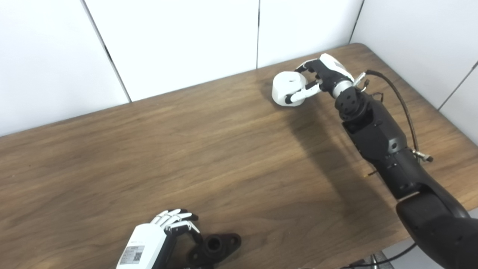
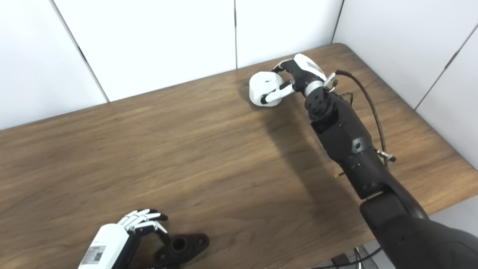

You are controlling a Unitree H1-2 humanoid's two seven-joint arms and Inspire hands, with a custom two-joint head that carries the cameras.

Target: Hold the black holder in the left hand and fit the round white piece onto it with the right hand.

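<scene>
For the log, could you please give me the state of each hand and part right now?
Left hand: fingers curled by the holder, grip unclear.
Holder: lying on the table's near edge.
Right hand: part open around the white piece.
White piece: far across the table, still apart from the holder.

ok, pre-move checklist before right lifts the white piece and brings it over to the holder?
1. Right hand closed around round white piece: not ok, fingers are at both its sides but still part open.
2. White piece off the table: cannot tell, it looks to be resting at the far edge.
3. Left hand gripping black holder: cannot tell, fingers curl at its left end, contact unclear.
4. Holder lifted: not ok, it lies flat on the table.
5. Holder's bore facing up: ok, hole visible.
6. Path between the two parts: ok, only bare wood shows.
</scene>
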